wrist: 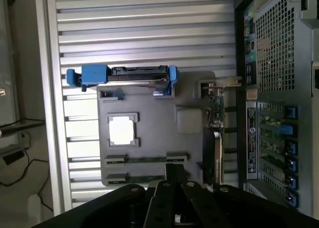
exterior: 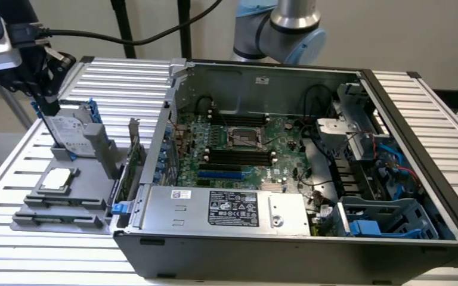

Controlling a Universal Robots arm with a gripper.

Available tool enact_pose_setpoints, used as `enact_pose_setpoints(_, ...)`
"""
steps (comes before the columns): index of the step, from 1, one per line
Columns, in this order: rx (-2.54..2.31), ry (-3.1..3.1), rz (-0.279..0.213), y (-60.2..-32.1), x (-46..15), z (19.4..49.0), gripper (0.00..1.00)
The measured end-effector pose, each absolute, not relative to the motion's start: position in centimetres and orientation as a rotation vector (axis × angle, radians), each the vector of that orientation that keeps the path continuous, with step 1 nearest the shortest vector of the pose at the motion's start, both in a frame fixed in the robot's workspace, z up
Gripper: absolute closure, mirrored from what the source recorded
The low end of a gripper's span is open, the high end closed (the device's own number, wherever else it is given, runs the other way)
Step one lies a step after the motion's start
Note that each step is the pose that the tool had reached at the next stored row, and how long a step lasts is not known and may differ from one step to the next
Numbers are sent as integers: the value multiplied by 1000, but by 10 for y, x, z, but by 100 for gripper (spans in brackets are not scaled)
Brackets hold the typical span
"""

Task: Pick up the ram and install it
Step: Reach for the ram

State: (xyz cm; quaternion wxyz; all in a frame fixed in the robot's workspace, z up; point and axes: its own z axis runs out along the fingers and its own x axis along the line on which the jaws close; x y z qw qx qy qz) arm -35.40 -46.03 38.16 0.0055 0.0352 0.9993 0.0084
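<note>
Fingers pinched shut on nothing; the ram is not yet lifted.
The gripper hangs with its fingers closed together and empty above the grey fixture on the exterior view's left. The ram lies in a slot at that fixture's near end, untouched, so both pick-up and installing remain. Around it are a square chip, an upright hard drive in a blue caddy near the fingers, and a tall upright card between the fixture and the open computer case, whose black memory slots look empty.
</note>
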Motion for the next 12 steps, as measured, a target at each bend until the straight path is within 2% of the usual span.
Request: enact_pose_setpoints(12, 111, 3147, 25, -490, -367, 374, 89)
